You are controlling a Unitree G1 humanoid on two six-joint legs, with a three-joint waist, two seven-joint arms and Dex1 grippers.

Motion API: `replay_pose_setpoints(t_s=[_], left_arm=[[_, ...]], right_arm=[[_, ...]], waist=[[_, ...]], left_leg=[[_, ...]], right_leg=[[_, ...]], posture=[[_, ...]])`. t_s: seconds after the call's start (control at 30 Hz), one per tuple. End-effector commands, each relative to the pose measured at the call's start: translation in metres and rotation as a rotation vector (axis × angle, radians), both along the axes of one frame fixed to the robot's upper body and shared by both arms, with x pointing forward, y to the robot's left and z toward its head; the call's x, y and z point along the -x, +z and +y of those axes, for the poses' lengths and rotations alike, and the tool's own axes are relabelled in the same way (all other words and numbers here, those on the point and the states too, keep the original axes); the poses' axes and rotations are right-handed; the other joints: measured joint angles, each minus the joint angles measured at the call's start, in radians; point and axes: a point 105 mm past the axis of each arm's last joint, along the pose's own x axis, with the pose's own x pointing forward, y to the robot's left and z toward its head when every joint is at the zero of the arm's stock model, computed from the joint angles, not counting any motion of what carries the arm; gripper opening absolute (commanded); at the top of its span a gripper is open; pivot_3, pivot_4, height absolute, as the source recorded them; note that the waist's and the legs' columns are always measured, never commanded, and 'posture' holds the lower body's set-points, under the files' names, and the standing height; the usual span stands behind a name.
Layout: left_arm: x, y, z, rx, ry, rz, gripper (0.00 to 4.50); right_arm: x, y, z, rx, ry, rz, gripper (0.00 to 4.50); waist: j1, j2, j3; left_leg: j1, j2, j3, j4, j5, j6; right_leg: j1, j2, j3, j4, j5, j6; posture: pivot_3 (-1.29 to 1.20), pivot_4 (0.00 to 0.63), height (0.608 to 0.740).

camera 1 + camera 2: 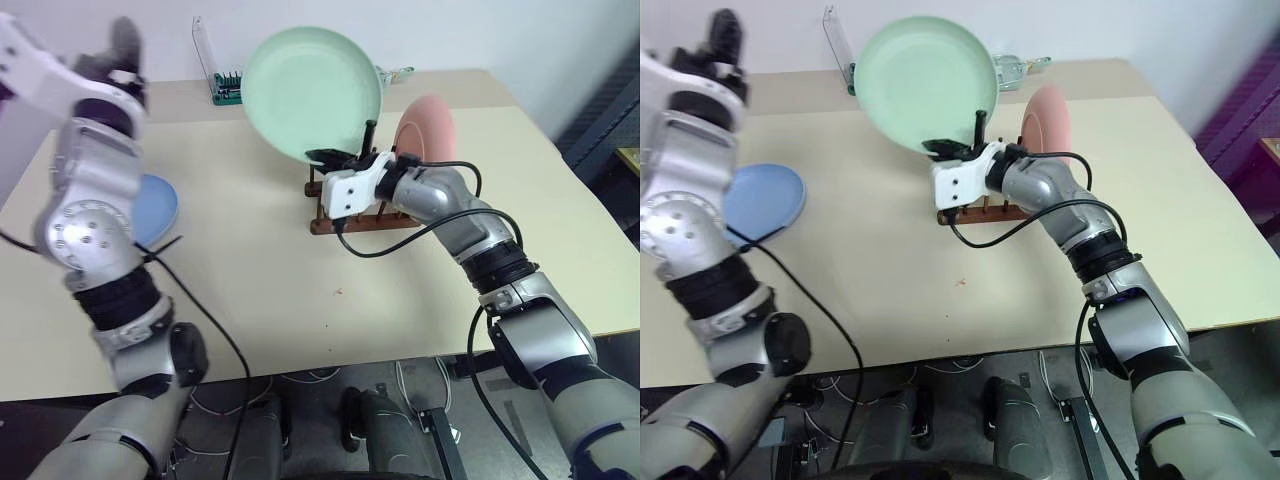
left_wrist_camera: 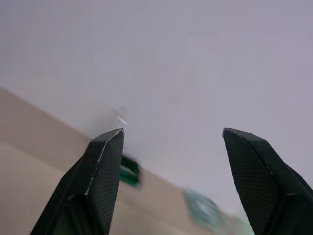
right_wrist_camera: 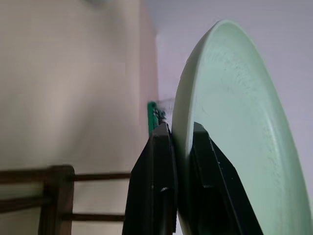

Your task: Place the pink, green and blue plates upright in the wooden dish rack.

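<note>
right arm reaches level over the wooden dish rack (image 1: 345,222), its fingers (image 3: 161,161) pinching the green plate (image 1: 312,92) upright; pink plate (image 1: 428,128) stands in the rack. left fingers (image 2: 105,166) raised, apart, holding nothing.

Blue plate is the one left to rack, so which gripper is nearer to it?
Left. The left gripper hangs open above the blue plate; the right gripper is across the table, shut on the green plate.

table (image 1: 260,290): beige | green tool holder (image 1: 226,88): far edge, clear back
</note>
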Motion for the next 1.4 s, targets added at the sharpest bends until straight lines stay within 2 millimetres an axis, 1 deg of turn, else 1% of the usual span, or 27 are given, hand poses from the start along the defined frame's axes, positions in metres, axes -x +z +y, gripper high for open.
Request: replay_pose_setpoints(t_s=[0.03, 0.07, 0.1, 0.13, 0.17, 0.2, 0.27, 0.3, 0.37, 0.47, 0.5, 0.63, 0.8, 0.87, 1.1, 1.2, 1.33, 1.4], left_arm=[[-0.002, -0.014, 0.017, -0.286, 0.112, 0.082, 3.40], [-0.006, -0.026, 0.017, -0.368, 0.105, 0.128, 3.40], [-0.010, -0.041, 0.010, -0.425, 0.039, 0.162, 3.40], [-0.013, -0.062, -0.002, -0.508, -0.040, 0.209, 3.40], [-0.014, -0.076, -0.011, -0.563, -0.098, 0.240, 3.40], [-0.013, -0.089, -0.024, -0.629, -0.169, 0.255, 3.40], [-0.005, -0.109, -0.054, -0.708, -0.345, 0.259, 3.40], [0.002, -0.116, -0.071, -0.784, -0.431, 0.240, 3.40], [0.018, -0.133, -0.102, -0.843, -0.634, 0.232, 3.40], [0.037, -0.151, -0.128, -0.891, -0.838, 0.229, 3.40], [0.042, -0.155, -0.133, -0.904, -0.881, 0.231, 3.40], [0.049, -0.163, -0.144, -0.907, -0.969, 0.237, 3.40], [0.050, -0.163, -0.148, -0.906, -0.977, 0.226, 3.40], [0.051, -0.163, -0.149, -0.903, -0.978, 0.226, 3.40], [0.056, -0.160, -0.151, -0.895, -0.991, 0.217, 3.40], [0.057, -0.159, -0.150, -0.894, -0.991, 0.217, 3.40], [0.057, -0.160, -0.151, -0.894, -0.991, 0.216, 3.44], [0.057, -0.160, -0.153, -0.891, -0.992, 0.215, 3.44]], right_arm=[[0.022, 0.045, -0.010, -0.227, 0.101, 0.061, 0.00], [0.027, 0.052, -0.013, -0.294, 0.128, 0.109, 0.00], [0.033, 0.065, -0.018, -0.418, 0.161, 0.188, 0.00], [0.038, 0.079, -0.026, -0.568, 0.201, 0.290, 0.00], [0.043, 0.086, -0.030, -0.659, 0.237, 0.370, 0.00], [0.048, 0.091, -0.034, -0.749, 0.271, 0.475, 0.00], [0.056, 0.093, -0.039, -0.849, 0.318, 0.614, 0.00], [0.056, 0.094, -0.043, -0.922, 0.316, 0.681, 0.00], [0.052, 0.094, -0.051, -1.046, 0.302, 0.785, 0.00], [0.050, 0.089, -0.057, -1.157, 0.300, 0.924, 0.00], [0.050, 0.087, -0.058, -1.183, 0.303, 0.964, 0.00], [0.041, 0.078, -0.062, -1.281, 0.253, 1.082, 0.00], [0.034, 0.073, -0.065, -1.372, 0.217, 1.163, 0.00], [0.027, 0.067, -0.066, -1.405, 0.172, 1.198, 0.00], [0.008, 0.050, -0.072, -1.478, 0.034, 1.235, 0.00], [0.004, 0.047, -0.072, -1.482, 0.012, 1.244, 0.00], [0.004, 0.050, -0.070, -1.466, 0.013, 1.217, 1.49], [0.006, 0.056, -0.069, -1.436, 0.011, 1.174, 2.52]], waist=[[-0.001, 0.001, 0.000], [-0.001, 0.001, 0.000], [0.000, 0.001, 0.000], [0.001, 0.001, 0.000], [0.002, 0.001, 0.000], [0.005, 0.001, 0.000], [0.010, 0.001, 0.000], [0.010, 0.001, 0.000], [0.010, 0.001, 0.000], [0.012, 0.002, 0.001], [0.012, 0.004, 0.001], [0.011, 0.005, 0.002], [0.012, 0.005, 0.002], [0.012, 0.005, 0.002], [0.011, 0.005, 0.002], [0.010, 0.005, 0.002], [0.008, 0.005, 0.002], [0.006, 0.005, 0.002]], left_leg=[[0.000, 0.000, 0.000, 0.000, 0.000, 0.000], [0.000, 0.000, 0.000, 0.000, 0.000, 0.000], [0.000, 0.000, 0.000, 0.000, 0.000, 0.000], [0.000, 0.000, 0.000, 0.000, 0.000, 0.000], [0.000, 0.002, 0.000, 0.000, 0.000, 0.000], [0.000, 0.002, -0.001, 0.000, 0.000, 0.000], [0.000, 0.002, -0.002, 0.001, 0.000, 0.000], [0.000, 0.002, -0.002, 0.001, 0.000, 0.000], [0.000, 0.003, -0.002, 0.000, -0.001, 0.000], [0.000, 0.004, -0.002, 0.000, -0.001, 0.000], [0.000, 0.004, -0.002, 0.000, -0.001, 0.000], [-0.001, 0.003, -0.001, -0.001, -0.001, 0.001], [-0.002, 0.003, -0.001, 0.000, -0.001, 0.001], [-0.002, 0.003, -0.001, 0.000, -0.001, 0.001], [-0.002, 0.003, -0.001, 0.000, -0.001, 0.001], [-0.002, 0.003, -0.002, 0.000, -0.001, 0.001], [-0.003, 0.003, -0.002, 0.000, -0.001, 0.001], [-0.003, 0.003, -0.002, 0.000, -0.001, 0.001]], right_leg=[[0.000, 0.000, 0.000, 0.000, 0.000, 0.000], [0.000, 0.000, 0.000, 0.000, 0.000, 0.000], [0.000, -0.001, 0.000, 0.000, 0.000, 0.000], [0.000, -0.001, 0.000, 0.000, 0.000, 0.000], [0.000, -0.001, 0.000, 0.000, 0.000, 0.000], [0.000, -0.002, 0.000, 0.001, 0.000, -0.001], [0.000, -0.002, 0.000, 0.001, 0.001, -0.001], [0.000, -0.002, 0.000, 0.001, 0.001, -0.001], [-0.001, -0.002, 0.000, 0.000, 0.000, -0.002], [-0.002, -0.003, 0.000, 0.000, -0.001, -0.005], [-0.002, -0.003, 0.000, 0.000, -0.001, -0.005], [-0.004, -0.002, 0.001, 0.001, 0.000, -0.003], [-0.004, -0.002, 0.001, 0.001, 0.001, -0.002], [-0.004, -0.001, 0.001, 0.001, 0.001, -0.002], [-0.004, -0.001, 0.001, 0.001, 0.000, 0.000], [-0.004, -0.001, 0.001, 0.001, 0.000, 0.000], [-0.004, -0.001, 0.001, 0.001, 0.000, 0.000], [-0.004, -0.001, 0.001, 0.001, -0.001, 0.001]], posture=[[0.00, 0.150, 0.730], [0.00, 0.150, 0.730], [0.00, 0.150, 0.730], [0.00, 0.150, 0.730], [0.00, 0.150, 0.730], [0.00, 0.150, 0.730], [0.00, 0.150, 0.730], [0.00, 0.150, 0.730], [0.00, 0.150, 0.730], [0.00, 0.150, 0.730], [0.00, 0.150, 0.730], [0.00, 0.150, 0.730], [0.00, 0.150, 0.730], [0.00, 0.150, 0.730], [0.00, 0.150, 0.730], [0.00, 0.150, 0.730], [0.00, 0.150, 0.730], [0.00, 0.150, 0.730]])
